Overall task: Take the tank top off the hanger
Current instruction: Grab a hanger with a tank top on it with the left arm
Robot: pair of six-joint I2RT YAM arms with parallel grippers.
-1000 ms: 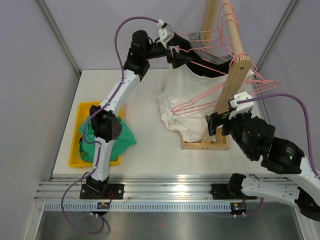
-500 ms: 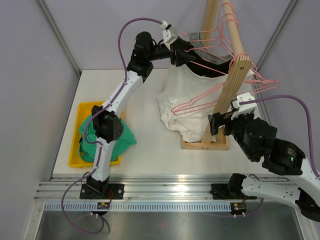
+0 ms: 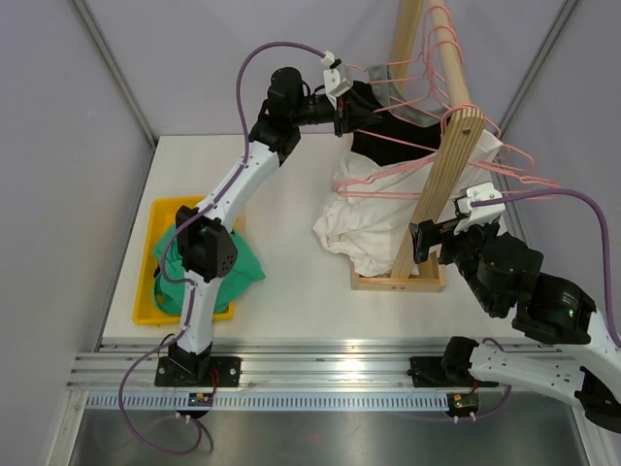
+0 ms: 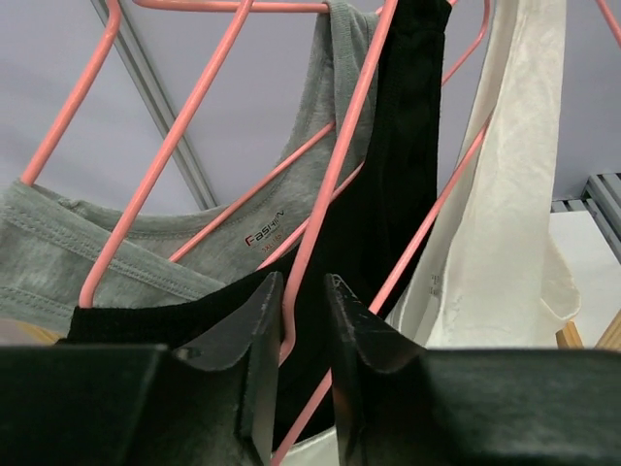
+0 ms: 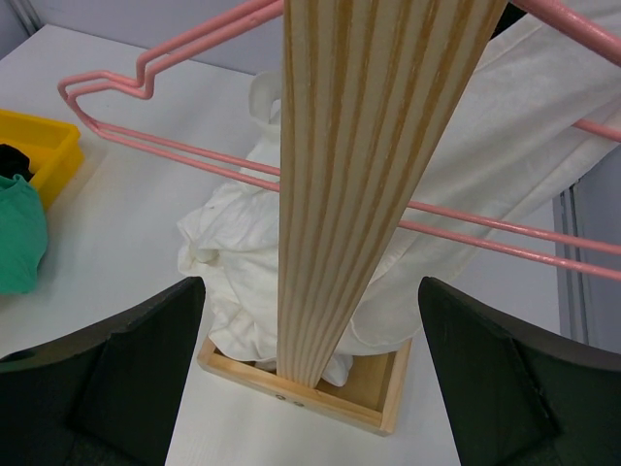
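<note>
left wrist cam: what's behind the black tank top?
A grey tank top with a red-lettered neck label hangs behind the black tank top. Only its neckline and straps show; the black fabric and the left gripper cover everything lower.

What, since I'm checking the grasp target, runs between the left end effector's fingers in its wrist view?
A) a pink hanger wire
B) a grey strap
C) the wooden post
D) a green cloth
A: in the left wrist view, a pink hanger wire passes between the fingers of the left end effector, in front of the black tank top.
</note>
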